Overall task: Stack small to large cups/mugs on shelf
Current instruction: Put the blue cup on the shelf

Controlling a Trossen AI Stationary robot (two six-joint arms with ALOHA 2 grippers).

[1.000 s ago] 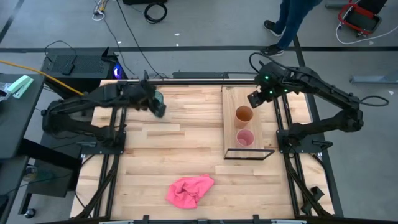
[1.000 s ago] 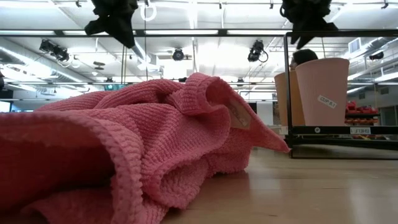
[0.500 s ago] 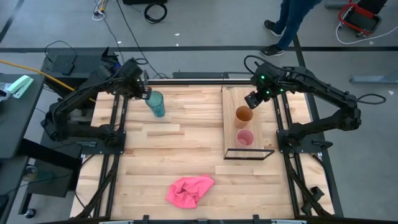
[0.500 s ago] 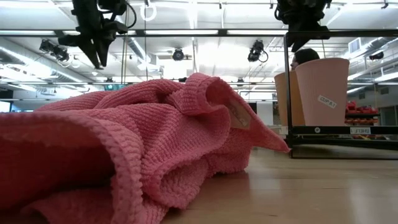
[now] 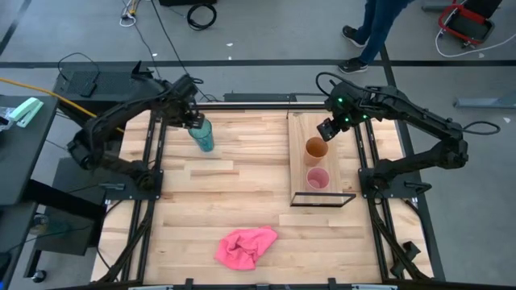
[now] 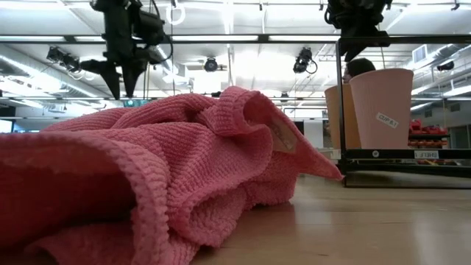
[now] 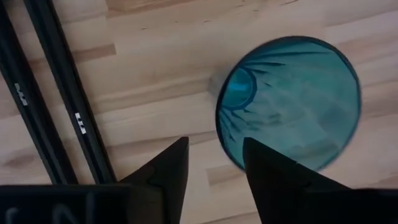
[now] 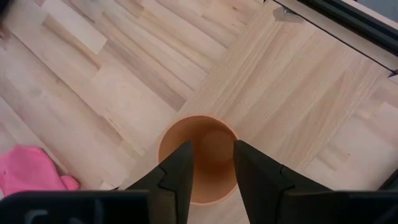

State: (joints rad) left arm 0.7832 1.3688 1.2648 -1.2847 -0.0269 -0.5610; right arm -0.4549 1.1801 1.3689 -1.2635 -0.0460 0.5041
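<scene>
The tall translucent teal cup (image 5: 203,135) stands mouth up on its base at the table's far left; the left wrist view looks down into it (image 7: 289,102). My left gripper (image 5: 192,121) (image 7: 214,158) hangs open just above and slightly to the left of it, pointing down (image 6: 123,90). The orange cup (image 5: 316,148) (image 8: 199,158) and the small pink cup (image 5: 318,178) (image 6: 383,107) stand one behind the other on the shelf board (image 5: 302,129). My right gripper (image 5: 328,129) (image 8: 211,165) hovers open above the orange cup's far rim.
A crumpled pink cloth (image 5: 246,246) lies near the table's near edge and fills most of the low view (image 6: 147,169). The shelf's black wire frame (image 5: 324,199) rises at the board's near end. Bare planks (image 5: 242,177) lie between the teal cup and the shelf. A person (image 5: 379,24) stands beyond the far edge.
My left gripper is not holding the teal cup, which still stands free on the table. The gripper drew back toward the far left edge, then turned to point straight down and came lower near the cup. The right gripper shifted only slightly above the orange cup.
</scene>
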